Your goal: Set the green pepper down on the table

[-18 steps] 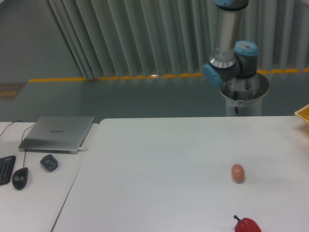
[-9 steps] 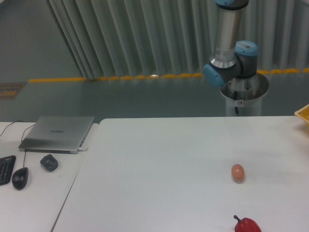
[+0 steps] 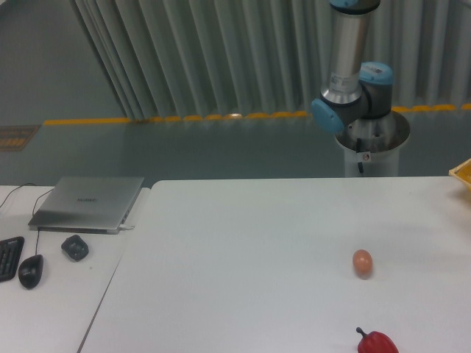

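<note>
The green pepper does not show anywhere in this view. The white table [image 3: 243, 250] fills the lower middle and right of the picture. Behind its far edge stands the arm [image 3: 352, 81], with only its silver column and blue-capped joints visible on a pedestal. The arm runs up out of the top of the picture, and the gripper is out of view.
A small brown egg [image 3: 361, 262] lies on the table at the right. A red pepper [image 3: 376, 343] with a dark stem sits at the bottom edge. A yellow corner [image 3: 463, 173] pokes in at the far right. The adjoining desk holds a laptop [image 3: 89, 203], mouse [image 3: 30, 271] and keyboard [image 3: 8, 258].
The arm's lower joint has turned very slightly to the right. Nothing on the table has moved.
</note>
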